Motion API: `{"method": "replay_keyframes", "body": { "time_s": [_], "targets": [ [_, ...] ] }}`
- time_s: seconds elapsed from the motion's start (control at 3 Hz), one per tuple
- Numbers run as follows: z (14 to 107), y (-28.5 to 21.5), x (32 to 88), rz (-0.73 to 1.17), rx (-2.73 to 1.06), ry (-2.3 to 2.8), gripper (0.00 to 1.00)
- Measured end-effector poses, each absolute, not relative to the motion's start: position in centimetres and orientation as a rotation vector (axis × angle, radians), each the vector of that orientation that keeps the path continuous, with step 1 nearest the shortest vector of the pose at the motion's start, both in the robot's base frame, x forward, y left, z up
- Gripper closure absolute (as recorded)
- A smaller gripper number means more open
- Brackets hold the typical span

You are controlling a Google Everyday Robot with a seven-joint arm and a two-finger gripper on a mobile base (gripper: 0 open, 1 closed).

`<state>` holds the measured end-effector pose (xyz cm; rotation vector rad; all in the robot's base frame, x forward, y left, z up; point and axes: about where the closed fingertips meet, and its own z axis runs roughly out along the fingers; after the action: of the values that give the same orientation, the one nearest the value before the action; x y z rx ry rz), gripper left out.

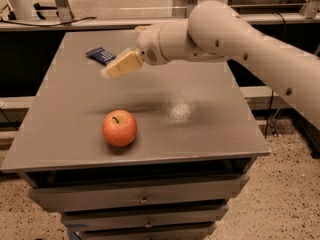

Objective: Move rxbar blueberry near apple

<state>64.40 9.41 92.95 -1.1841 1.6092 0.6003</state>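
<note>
The rxbar blueberry (100, 55), a small dark-blue flat bar, lies at the far left of the grey table (210, 134). The apple (119, 128), red-orange with a short stem, sits near the table's front left. My gripper (112, 71), cream-coloured on the end of the white arm (225, 34), hovers above the table just right of and in front of the bar. It points down-left toward the bar and is apart from it. The apple is well in front of the gripper.
The table is a cabinet with drawers (145, 199) below its front edge. A shelf or bench rail (100, 23) runs behind the table. A metal stand's legs (60, 1) rise at the back left. Speckled floor (285, 194) lies to the right.
</note>
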Motion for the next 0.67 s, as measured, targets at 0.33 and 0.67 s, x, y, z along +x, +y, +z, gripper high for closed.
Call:
{"method": "replay_keyframes", "body": {
  "time_s": [0.33,0.67],
  "targets": [
    [92.3,12.4,66.9,0.636,-1.173,1.549,0.00],
    [91.5,14.7,68.6,0.657,-1.191,1.525,0.00]
  ]
}}
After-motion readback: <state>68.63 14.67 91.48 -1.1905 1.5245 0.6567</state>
